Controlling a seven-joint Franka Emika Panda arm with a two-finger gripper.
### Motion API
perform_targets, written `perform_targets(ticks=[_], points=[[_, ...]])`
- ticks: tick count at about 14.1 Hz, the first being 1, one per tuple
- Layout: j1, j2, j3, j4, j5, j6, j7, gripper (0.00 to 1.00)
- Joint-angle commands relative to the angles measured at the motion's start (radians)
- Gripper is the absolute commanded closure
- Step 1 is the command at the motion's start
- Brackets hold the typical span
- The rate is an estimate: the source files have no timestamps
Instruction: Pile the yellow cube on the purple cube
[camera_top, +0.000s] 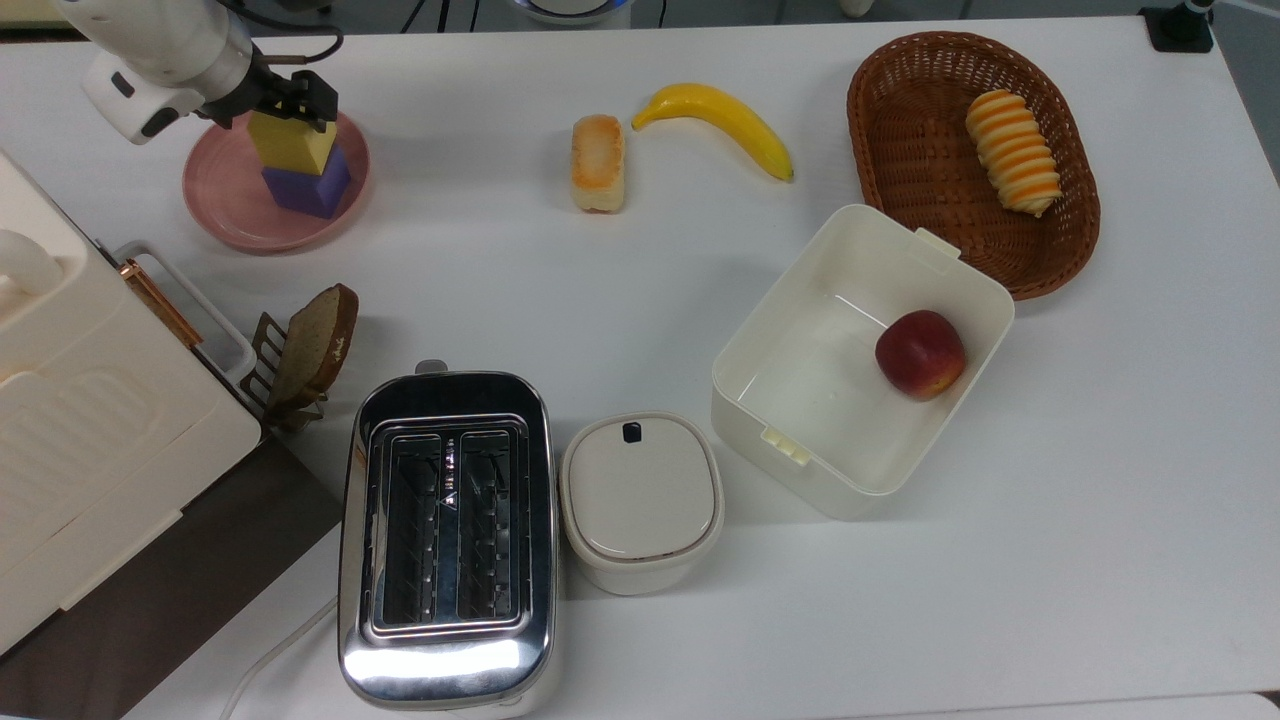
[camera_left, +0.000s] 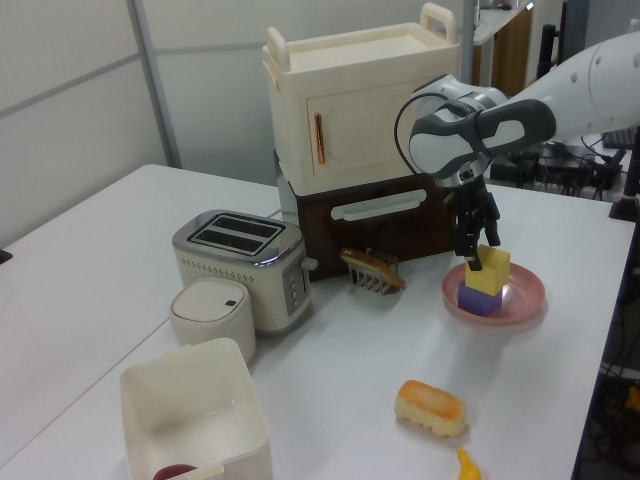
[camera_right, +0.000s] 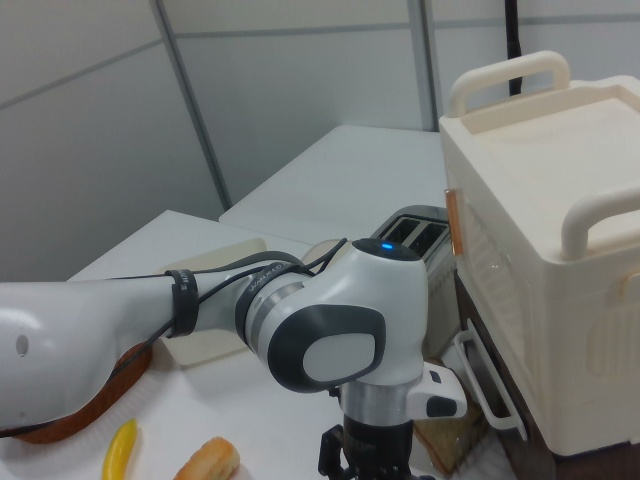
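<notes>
The yellow cube (camera_top: 292, 143) rests on top of the purple cube (camera_top: 312, 187), slightly tilted. Both are on the pink plate (camera_top: 225, 195) at the top view's upper left. My gripper (camera_top: 285, 108) hovers at the yellow cube's upper part, open, with one finger on each side of the block. In the left view the yellow cube (camera_left: 491, 270) sits on the purple cube (camera_left: 481, 298) in the plate (camera_left: 522, 298), and the gripper (camera_left: 478, 245) straddles the cube's top from above.
A cream cabinet (camera_top: 70, 400) and a toast rack (camera_top: 300, 355) lie just below the plate in the top view. A bread roll (camera_top: 597, 162) and a banana (camera_top: 715, 120) are to the right, with a toaster (camera_top: 445, 530), a lidded pot (camera_top: 640, 500), an open box (camera_top: 860, 350) and a basket (camera_top: 970, 160) farther off.
</notes>
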Motion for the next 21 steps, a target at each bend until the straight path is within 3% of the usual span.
perform_targets(ticks=[1,5,8,11,14,21], points=[[0.004,-0.077,0.011,-0.006,-0.001,-0.007,0.037,0.00],[0.060,-0.174,0.022,0.089,0.075,-0.151,0.038,0.00],[0.239,-0.203,0.022,0.140,0.086,-0.145,0.248,0.00],[0.340,-0.198,0.022,0.172,0.088,-0.117,0.363,0.00],[0.375,-0.192,0.022,0.172,0.089,-0.105,0.385,0.00],[0.366,-0.189,0.008,0.172,0.114,-0.085,0.413,0.00]])
